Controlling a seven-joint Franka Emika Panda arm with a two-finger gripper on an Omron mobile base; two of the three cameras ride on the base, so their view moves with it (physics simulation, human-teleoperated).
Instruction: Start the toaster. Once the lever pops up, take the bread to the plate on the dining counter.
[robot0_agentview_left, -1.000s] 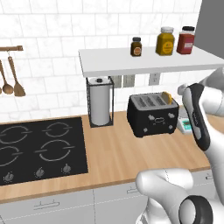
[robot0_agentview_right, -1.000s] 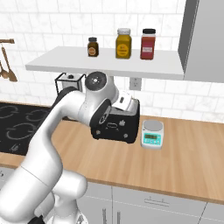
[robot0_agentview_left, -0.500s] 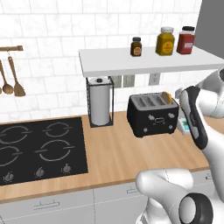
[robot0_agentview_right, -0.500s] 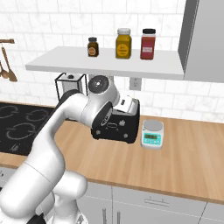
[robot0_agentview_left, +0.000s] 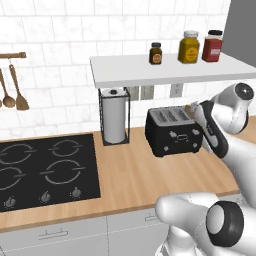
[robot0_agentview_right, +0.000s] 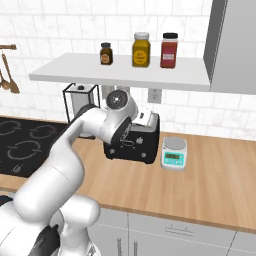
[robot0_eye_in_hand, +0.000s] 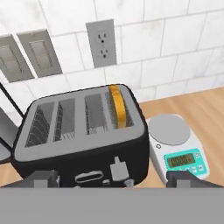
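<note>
White wall tiles are backing the wooden table (robot0_agentview_left: 150, 175), where the toaster (robot0_eye_in_hand: 83, 135) is sitting near the back edge beside a scale (robot0_eye_in_hand: 177, 142). Its rightmost slot is keeping the bread (robot0_eye_in_hand: 117, 105) upright for toasting. Hovering above the toaster's front, the pincer (robot0_eye_in_hand: 113, 179) is spreading wide, gripping nothing.

The gripper (robot0_eye_in_hand: 111, 180) spread its jaws wide and drew slightly nearer the toaster (robot0_agentview_left: 173, 131) — arm shifted a touch.
</note>
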